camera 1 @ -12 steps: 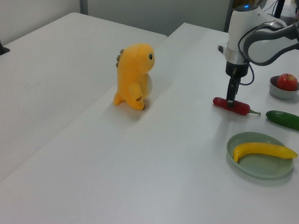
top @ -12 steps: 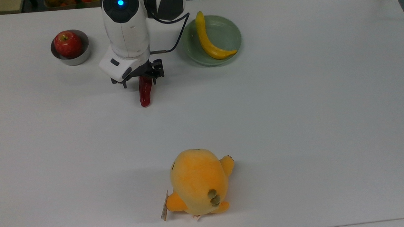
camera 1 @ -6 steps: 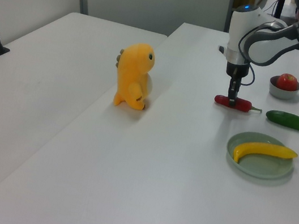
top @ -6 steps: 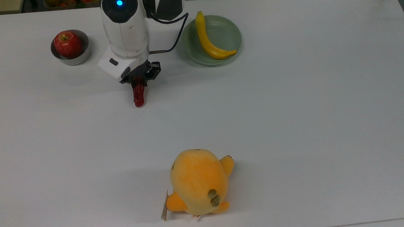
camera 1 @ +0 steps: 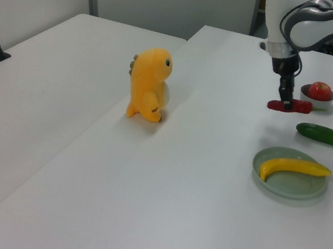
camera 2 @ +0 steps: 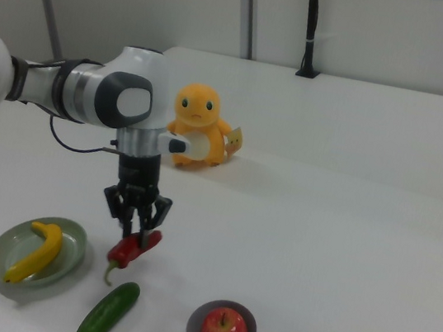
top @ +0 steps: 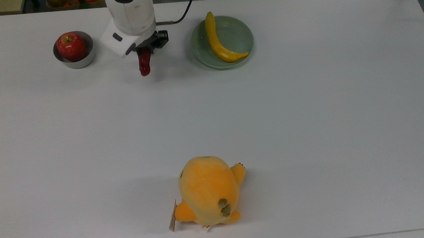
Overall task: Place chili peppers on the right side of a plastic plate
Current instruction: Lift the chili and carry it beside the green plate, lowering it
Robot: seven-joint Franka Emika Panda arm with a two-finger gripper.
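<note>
gripper (camera 2: pixel 137 233): clamped on chili (camera 2: pixel 133 250), held above the table
step: carry level to plate (top: pixel 242 37), lower beside banana (top: pixel 218 42)

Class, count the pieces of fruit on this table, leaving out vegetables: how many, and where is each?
2: an apple in the metal bowl, and a banana on the pale green plate. Others may be hidden behind the arm.

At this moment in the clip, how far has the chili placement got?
Done: the gripper is shut on the chili and has it lifted off the table. In hand: the carry; in the top view the chili hangs between the metal bowl and the plastic plate. Left: setting it down beside the plate, which holds a banana, and letting go.
</note>
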